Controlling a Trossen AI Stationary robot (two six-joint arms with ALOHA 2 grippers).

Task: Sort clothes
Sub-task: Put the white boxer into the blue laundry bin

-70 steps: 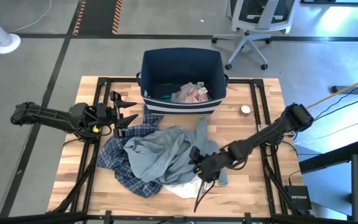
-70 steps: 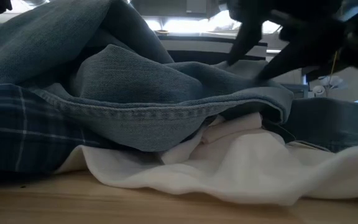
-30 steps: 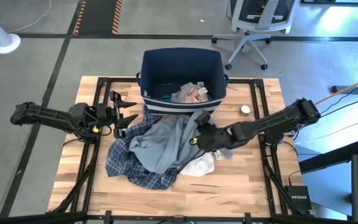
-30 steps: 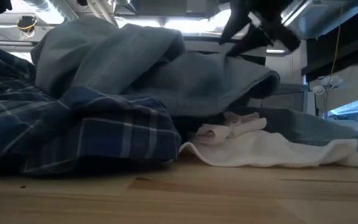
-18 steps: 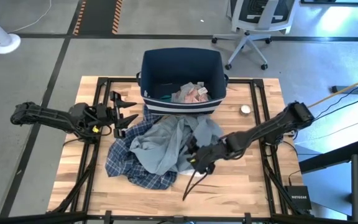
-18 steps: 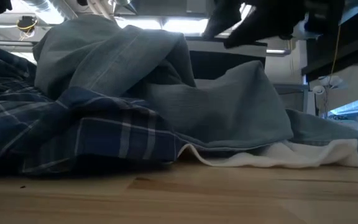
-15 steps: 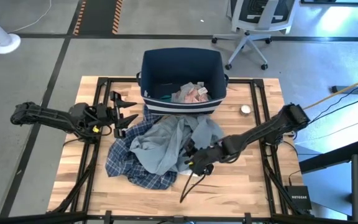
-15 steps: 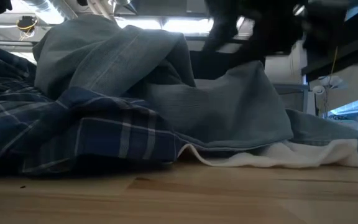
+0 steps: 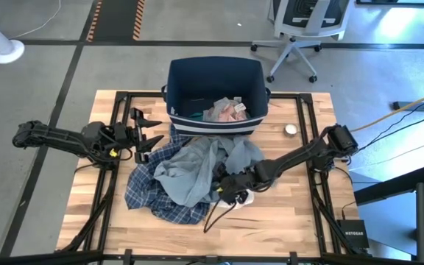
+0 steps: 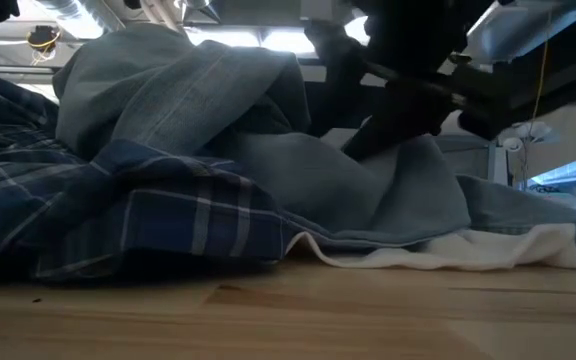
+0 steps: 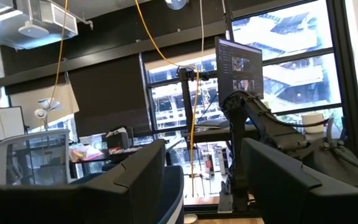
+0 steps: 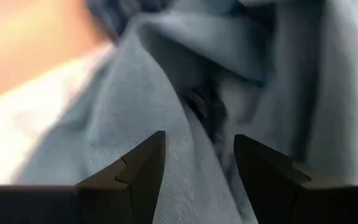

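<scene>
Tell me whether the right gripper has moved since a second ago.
Yes. The right gripper has moved away from the navy bin, toward the table's near edge, over the grey-blue garment.

Clothes heap [image 9: 190,173] fills the tabletop [image 9: 285,224] centre, butting the navy bin [image 9: 216,96] behind. My right gripper [image 9: 225,193] is at its edge. Bare wood along the near side and right; small round object [image 9: 291,129] there.
</scene>
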